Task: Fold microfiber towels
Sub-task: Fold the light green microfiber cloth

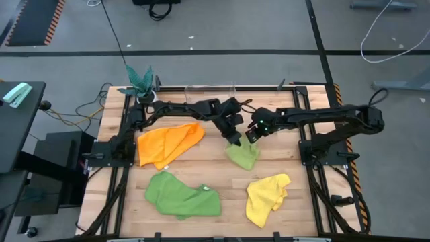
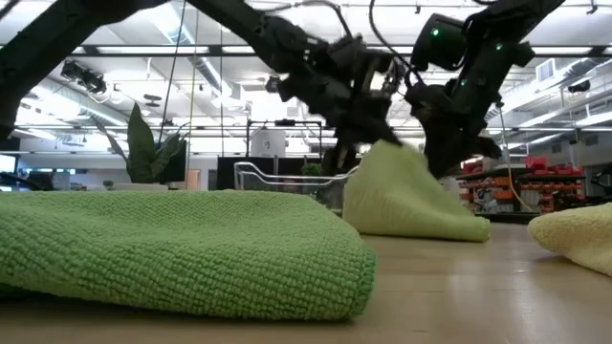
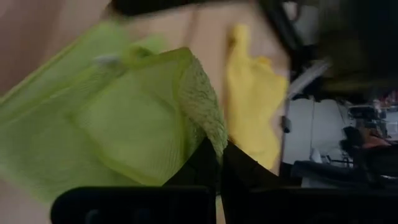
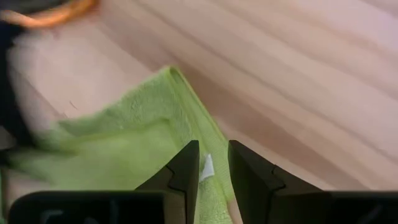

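Note:
The light lime green towel (image 1: 243,156) sits mid-table, drawn up into a peak (image 2: 386,151), with its lower part on the wood. My left gripper (image 1: 234,139) is shut on it from its far side, my right gripper part open close beside it. The orange towel (image 1: 168,143) lies crumpled at the left. The darker green towel (image 1: 182,195) lies at the near left. The yellow towel (image 1: 267,197) lies at the near right. These three rest on the table, untouched. My left gripper pinches the lime towel's raised edge (image 3: 208,134) between its two fingers, slanting down from the table's far left. The towel hangs below the fingers in folds; its lower part lies on the table (image 2: 421,225). My right gripper has its two fingers part open at the lime towel's hemmed edge beside a small white tag (image 4: 207,167), slanting down from the far right. The cloth slopes away from the fingers onto the wood. One layer or several, I cannot tell.
A clear plastic bin (image 1: 209,88) stands at the table's far edge and a teal-leaved plant (image 1: 140,80) at the far left corner. Black frame rails (image 1: 316,158) run along both sides. Bare wood (image 1: 222,168) shows between the towels.

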### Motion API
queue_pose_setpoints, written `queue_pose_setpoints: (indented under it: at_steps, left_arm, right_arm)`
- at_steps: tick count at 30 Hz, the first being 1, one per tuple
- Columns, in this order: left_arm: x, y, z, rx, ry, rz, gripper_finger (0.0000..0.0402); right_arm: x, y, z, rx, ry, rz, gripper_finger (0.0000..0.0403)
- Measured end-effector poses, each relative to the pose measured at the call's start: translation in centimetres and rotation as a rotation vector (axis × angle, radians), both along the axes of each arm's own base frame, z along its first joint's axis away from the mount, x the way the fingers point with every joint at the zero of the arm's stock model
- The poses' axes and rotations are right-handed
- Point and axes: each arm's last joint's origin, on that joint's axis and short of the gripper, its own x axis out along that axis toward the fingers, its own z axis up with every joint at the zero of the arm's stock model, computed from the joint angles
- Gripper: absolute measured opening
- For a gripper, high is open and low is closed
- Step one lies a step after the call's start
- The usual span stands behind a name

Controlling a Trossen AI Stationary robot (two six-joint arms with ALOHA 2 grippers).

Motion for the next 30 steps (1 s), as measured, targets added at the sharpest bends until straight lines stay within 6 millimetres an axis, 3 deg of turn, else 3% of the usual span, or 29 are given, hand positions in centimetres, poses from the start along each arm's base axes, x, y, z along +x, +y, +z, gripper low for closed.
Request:
queue_pose_setpoints:
  at_steps: [8,15,21,30]
  left_arm:
    - [0.6,0.5,-4.4,-0.054,0.114,0.047,0.0008]
    - [0.1,0.2,-5.0,-0.047,0.204,0.082,0.0008]
    - [-0.9,1.5,-5.6,0.003,0.329,0.185,0.0010]
    - [-0.7,1.8,-5.5,0.014,0.305,0.195,0.0018]
  right_arm:
    - [-1.3,-0.1,1.6,-0.021,-0.040,-0.024,0.0093]
    - [-1.8,0.7,1.5,-0.008,0.009,0.005,0.0093]
    - [-1.5,2.7,1.5,0.030,0.003,0.072,0.0093]
    - [-0.7,4.8,0.9,0.066,0.019,0.147,0.0084]
